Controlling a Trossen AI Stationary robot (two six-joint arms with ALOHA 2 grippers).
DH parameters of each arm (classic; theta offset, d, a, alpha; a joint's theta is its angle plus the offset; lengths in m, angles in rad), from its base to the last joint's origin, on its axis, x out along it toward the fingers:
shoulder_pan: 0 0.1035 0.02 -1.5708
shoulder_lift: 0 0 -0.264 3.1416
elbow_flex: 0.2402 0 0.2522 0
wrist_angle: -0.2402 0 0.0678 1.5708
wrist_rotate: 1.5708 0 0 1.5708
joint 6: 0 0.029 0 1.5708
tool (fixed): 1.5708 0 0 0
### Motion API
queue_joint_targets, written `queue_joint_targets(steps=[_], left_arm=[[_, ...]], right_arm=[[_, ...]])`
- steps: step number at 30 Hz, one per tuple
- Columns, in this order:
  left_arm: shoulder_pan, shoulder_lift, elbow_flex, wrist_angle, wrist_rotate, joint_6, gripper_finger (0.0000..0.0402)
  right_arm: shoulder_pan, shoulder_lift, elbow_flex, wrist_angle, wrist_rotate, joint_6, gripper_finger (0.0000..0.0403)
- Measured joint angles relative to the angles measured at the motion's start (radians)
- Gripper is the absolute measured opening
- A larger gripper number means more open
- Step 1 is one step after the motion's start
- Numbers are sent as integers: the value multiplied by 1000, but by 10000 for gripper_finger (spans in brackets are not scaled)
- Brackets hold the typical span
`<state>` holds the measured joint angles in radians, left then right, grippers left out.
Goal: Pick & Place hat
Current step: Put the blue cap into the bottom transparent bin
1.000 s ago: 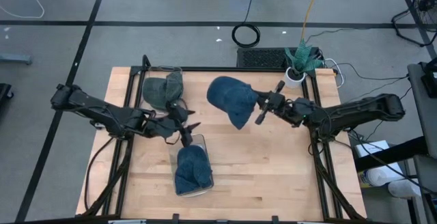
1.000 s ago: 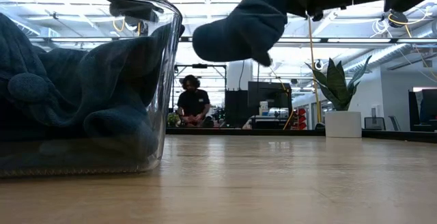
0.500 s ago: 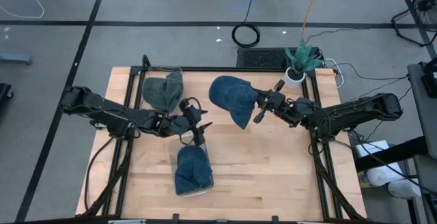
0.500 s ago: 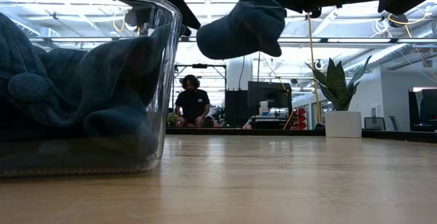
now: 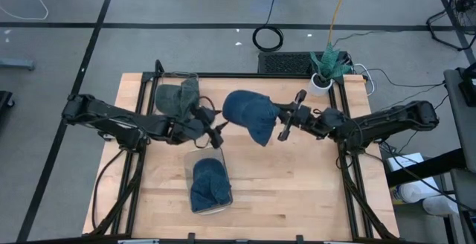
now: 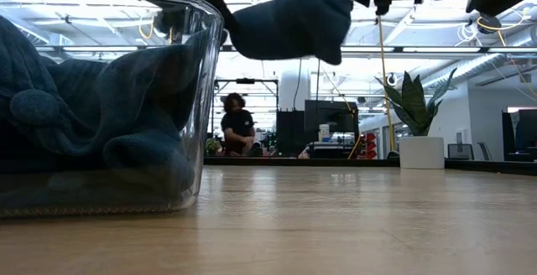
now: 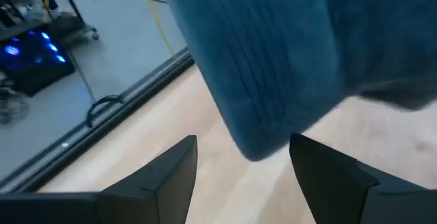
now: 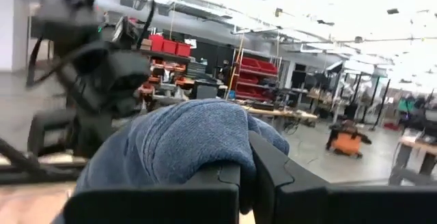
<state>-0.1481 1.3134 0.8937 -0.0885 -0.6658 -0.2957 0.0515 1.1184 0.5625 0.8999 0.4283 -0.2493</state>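
A blue hat point(image 5: 248, 114) hangs in the air over the middle of the table, with my right gripper point(image 5: 282, 118) shut on it from the table's right. My left gripper point(image 5: 218, 134) is open just left of the hat. In the left wrist view its two fingers stand on either side of the hat's drooping lower edge point(image 7: 263, 138) without touching it. A clear container point(image 5: 207, 183) near the front edge holds another blue hat point(image 6: 75, 116). In the low view the held hat point(image 6: 289, 15) hangs high above the tabletop. My right gripper pinches a bunched fold at the hat's right-hand edge point(image 8: 205, 149) between its two shut fingers point(image 8: 273, 176). The fingers come from the table's right, tipped slightly upward. The hat is lifted clear of the table and hangs off toward the left arm.
A green hat point(image 5: 177, 99) lies flat on the table's far left. A potted plant point(image 5: 327, 67) stands at the far right corner. Beyond the table a person point(image 6: 237, 126) sits in the room. Bare wood lies right of the container.
My left gripper has moved toward the table's far right, away from the container and up to the hat, staying open. My right gripper has tipped upward, and the hat has shifted slightly left and risen.
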Motion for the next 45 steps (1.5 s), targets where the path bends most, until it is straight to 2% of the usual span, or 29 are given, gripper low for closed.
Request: queue_joint_targets(steps=[5, 11, 22, 24, 26, 31, 36, 39, 45], left_arm=[[-15, -53, 0, -45, 21, -53, 241], [-34, -39, 0, 38, 183, 4, 241], [-27, -26, 0, 139, 226, 30, 238], [-28, -24, 0, 138, 237, 36, 220], [-34, -23, 0, 146, 248, 47, 181], [-39, -24, 0, 151, 311, 64, 30], [-54, -32, -1, 148, 333, 77, 16], [-78, -45, -1, 152, 329, 77, 10], [-138, -101, 5, 98, 240, 97, 10]], right_arm=[[42, -3, 0, 4, -40, -57, 0], [61, -3, 0, 22, -39, -53, 0], [88, -3, 0, 45, -45, -52, 0], [88, -3, 0, 45, -45, -57, 0], [88, -3, 0, 39, -56, -58, 0], [88, -3, 0, 37, -134, -59, 0], [87, -3, 2, -3, -135, -116, 4], [88, -3, 1, -44, -31, -187, 16], [87, -3, 1, -93, 303, -316, 74]])
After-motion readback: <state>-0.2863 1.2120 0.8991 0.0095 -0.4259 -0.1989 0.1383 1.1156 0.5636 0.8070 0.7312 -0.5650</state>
